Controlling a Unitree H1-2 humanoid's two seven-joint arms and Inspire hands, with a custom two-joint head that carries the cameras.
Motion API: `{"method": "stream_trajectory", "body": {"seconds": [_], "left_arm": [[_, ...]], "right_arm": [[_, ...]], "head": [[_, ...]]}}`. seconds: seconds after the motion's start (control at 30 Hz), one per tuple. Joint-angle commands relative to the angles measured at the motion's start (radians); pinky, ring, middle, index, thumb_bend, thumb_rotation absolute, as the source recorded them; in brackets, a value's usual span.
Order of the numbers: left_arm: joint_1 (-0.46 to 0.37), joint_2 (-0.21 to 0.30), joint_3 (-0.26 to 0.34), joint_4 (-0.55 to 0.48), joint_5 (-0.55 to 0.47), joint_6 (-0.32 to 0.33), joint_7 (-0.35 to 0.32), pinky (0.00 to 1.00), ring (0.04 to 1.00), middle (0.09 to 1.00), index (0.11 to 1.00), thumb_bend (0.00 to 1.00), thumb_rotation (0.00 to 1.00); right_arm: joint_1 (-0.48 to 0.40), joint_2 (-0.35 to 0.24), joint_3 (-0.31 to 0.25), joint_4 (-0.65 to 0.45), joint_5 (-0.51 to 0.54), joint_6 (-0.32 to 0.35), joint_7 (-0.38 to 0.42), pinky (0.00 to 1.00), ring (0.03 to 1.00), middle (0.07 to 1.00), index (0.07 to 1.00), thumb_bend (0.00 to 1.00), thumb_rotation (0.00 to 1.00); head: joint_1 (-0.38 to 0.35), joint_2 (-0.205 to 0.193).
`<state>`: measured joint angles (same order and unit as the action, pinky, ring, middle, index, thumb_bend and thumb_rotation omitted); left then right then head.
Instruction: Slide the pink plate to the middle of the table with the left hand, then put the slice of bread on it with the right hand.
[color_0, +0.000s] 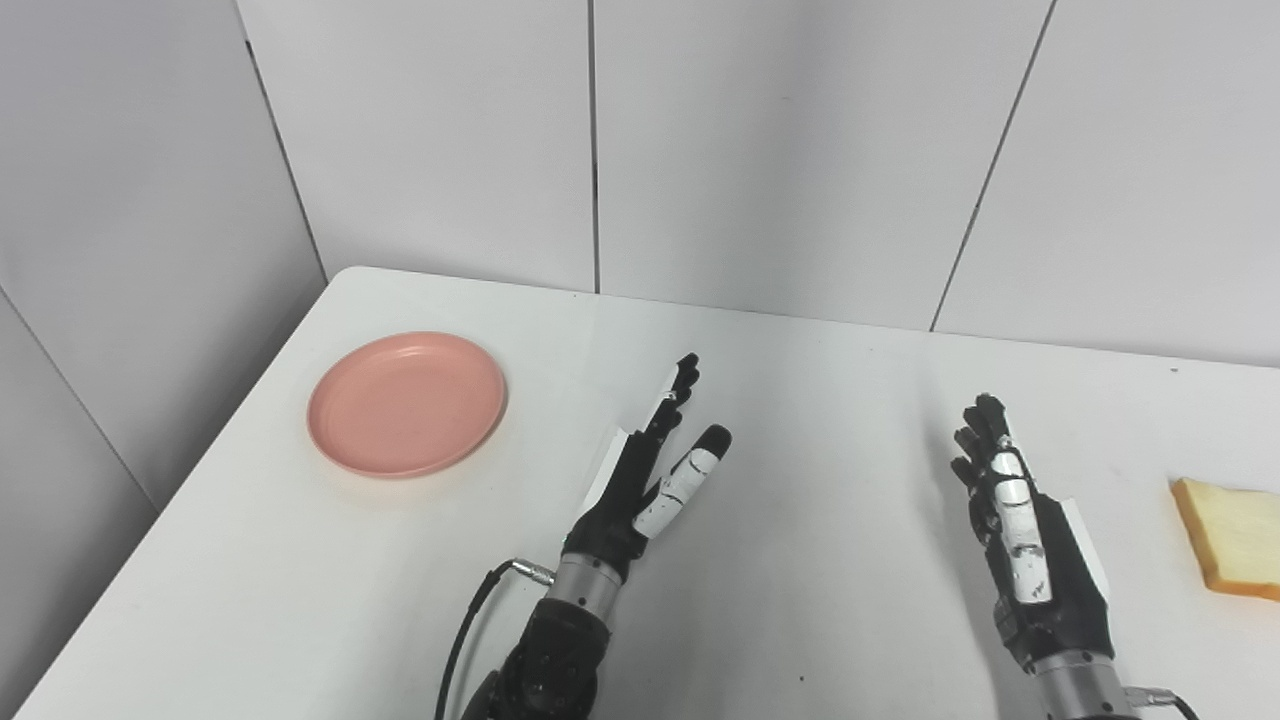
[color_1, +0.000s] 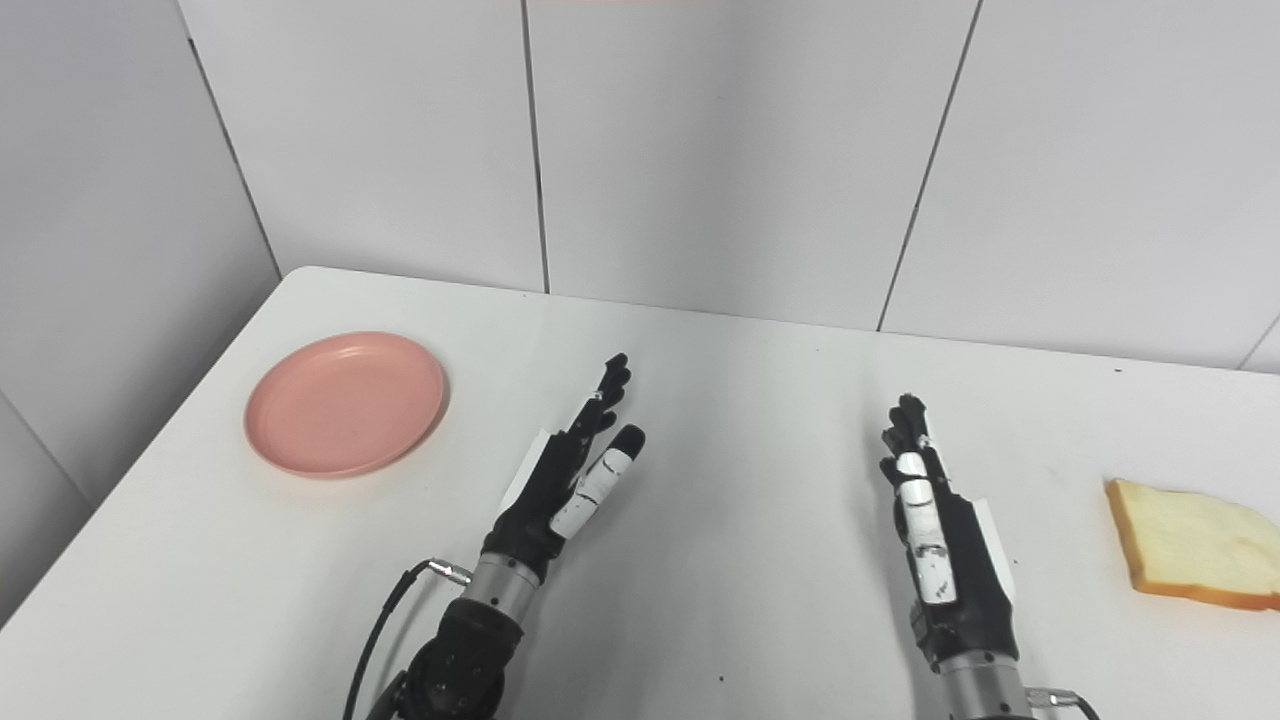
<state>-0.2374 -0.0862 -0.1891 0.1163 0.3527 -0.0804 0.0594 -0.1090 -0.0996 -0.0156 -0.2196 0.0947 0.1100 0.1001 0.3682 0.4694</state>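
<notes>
A pink plate lies empty on the white table at the far left, near the table's left edge. A slice of bread lies flat at the far right. My left hand is open and empty, fingers stretched forward, to the right of the plate and apart from it. My right hand is open and empty, fingers stretched forward, to the left of the bread and apart from it.
White wall panels rise right behind the table's far edge and along its left side. A black cable loops from my left wrist near the front edge.
</notes>
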Motion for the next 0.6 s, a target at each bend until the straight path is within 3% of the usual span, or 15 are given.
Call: {"method": "stream_trajectory", "body": {"seconds": [0.0,0.17,0.37,0.57], "left_arm": [[-0.030,0.000,-0.002,-0.048,-0.001,-0.018,0.007,0.95,0.977,0.978,0.970,0.83,1.00],[-0.031,0.016,0.001,-0.082,-0.018,0.003,-0.021,0.94,0.977,0.980,0.975,0.83,1.00],[-0.042,0.038,0.004,-0.161,0.004,0.101,-0.050,0.94,0.973,0.979,0.989,0.86,1.00],[-0.071,0.070,0.028,-0.244,0.009,0.140,-0.058,0.94,0.970,0.974,0.981,0.84,1.00]], "right_arm": [[-0.018,0.011,0.002,-0.035,0.007,-0.009,-0.003,1.00,1.000,1.000,1.000,0.26,1.00],[-0.016,0.013,0.007,-0.037,-0.004,-0.008,-0.006,1.00,1.000,1.000,1.000,0.27,1.00],[-0.018,0.020,0.006,-0.035,0.005,-0.010,-0.008,1.00,1.000,1.000,1.000,0.23,1.00],[-0.021,0.025,0.006,-0.030,0.012,-0.014,-0.006,1.00,1.000,1.000,1.000,0.23,1.00]], "head": [[0.006,0.001],[0.023,-0.002],[0.051,-0.008],[0.054,-0.015]]}}
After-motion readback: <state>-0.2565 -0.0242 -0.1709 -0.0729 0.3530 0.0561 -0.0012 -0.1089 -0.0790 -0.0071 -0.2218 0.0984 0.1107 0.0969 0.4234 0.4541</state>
